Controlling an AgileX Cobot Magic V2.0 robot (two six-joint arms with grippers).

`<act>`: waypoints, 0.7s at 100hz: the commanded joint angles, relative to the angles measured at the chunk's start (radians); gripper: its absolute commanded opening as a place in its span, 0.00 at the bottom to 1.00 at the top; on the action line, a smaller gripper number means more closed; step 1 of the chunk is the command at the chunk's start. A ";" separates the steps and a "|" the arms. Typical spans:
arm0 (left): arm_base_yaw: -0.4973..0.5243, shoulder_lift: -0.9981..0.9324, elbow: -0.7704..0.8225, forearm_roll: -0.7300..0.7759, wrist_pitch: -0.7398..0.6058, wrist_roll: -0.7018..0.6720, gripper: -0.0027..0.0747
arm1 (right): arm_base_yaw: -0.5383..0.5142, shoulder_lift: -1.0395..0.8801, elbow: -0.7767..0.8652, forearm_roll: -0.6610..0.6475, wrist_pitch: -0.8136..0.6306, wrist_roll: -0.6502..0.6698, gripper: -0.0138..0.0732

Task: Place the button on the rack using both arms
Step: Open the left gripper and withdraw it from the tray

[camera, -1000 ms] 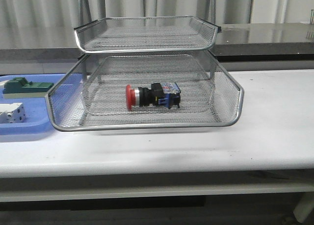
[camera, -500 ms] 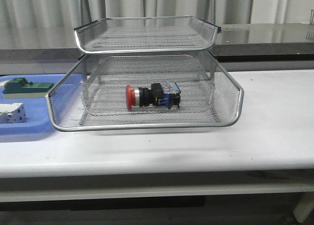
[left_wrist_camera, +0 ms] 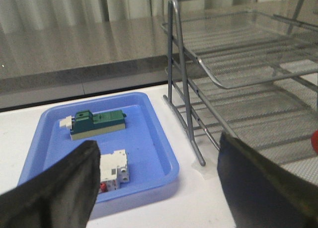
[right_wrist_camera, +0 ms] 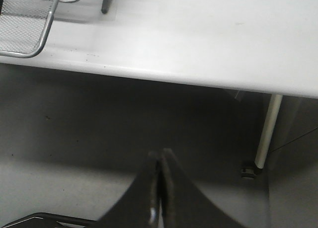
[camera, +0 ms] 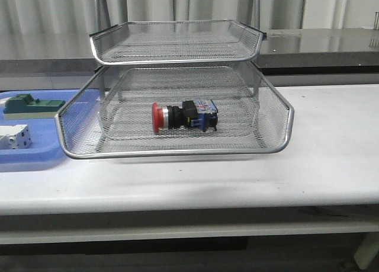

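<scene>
Button (camera: 183, 117) lies on its side in rack's (camera: 284, 115) pulled-out lower tray. My left end effector (left_wrist_camera: 156, 181) fingers spread apart, empty; right end effector (right_wrist_camera: 160, 188) pressed together beyond surface (camera: 331, 159) edge.

No visible change; button (camera: 183, 117) unmoved in rack (camera: 177, 150).

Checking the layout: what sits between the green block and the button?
In the front view, only the mesh side wall of the rack separates the green block in the blue tray from the button.
</scene>
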 commanded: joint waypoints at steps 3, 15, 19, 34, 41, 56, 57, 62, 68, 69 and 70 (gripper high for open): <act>0.003 0.003 -0.013 -0.013 -0.152 -0.011 0.66 | 0.001 0.008 -0.030 -0.011 -0.055 0.001 0.08; 0.003 0.003 -0.013 -0.013 -0.154 -0.011 0.66 | 0.001 0.008 -0.030 -0.011 -0.055 0.001 0.08; 0.003 0.003 -0.013 -0.013 -0.154 -0.011 0.66 | 0.001 0.008 -0.030 -0.011 -0.055 0.001 0.08; 0.003 0.003 -0.013 -0.013 -0.154 -0.011 0.61 | 0.001 0.008 -0.030 -0.011 -0.055 0.001 0.08; 0.003 0.003 -0.013 -0.013 -0.154 -0.011 0.54 | 0.001 0.008 -0.030 -0.011 -0.055 0.001 0.08; 0.003 0.003 -0.013 -0.013 -0.154 -0.011 0.32 | 0.001 0.008 -0.030 -0.011 -0.055 0.001 0.08; 0.003 0.003 -0.013 -0.013 -0.154 -0.011 0.31 | 0.001 0.008 -0.030 -0.011 -0.055 0.001 0.08; 0.003 0.003 -0.013 -0.013 -0.154 -0.011 0.22 | 0.001 0.008 -0.030 -0.011 -0.055 0.001 0.08; 0.003 0.003 -0.013 -0.013 -0.154 -0.011 0.14 | 0.001 0.008 -0.030 -0.011 -0.055 0.001 0.08; 0.003 0.003 -0.013 -0.013 -0.154 -0.011 0.11 | 0.001 0.008 -0.030 -0.011 -0.055 0.001 0.08; 0.003 0.003 -0.013 -0.013 -0.154 -0.011 0.10 | 0.001 0.008 -0.030 -0.011 -0.055 0.001 0.08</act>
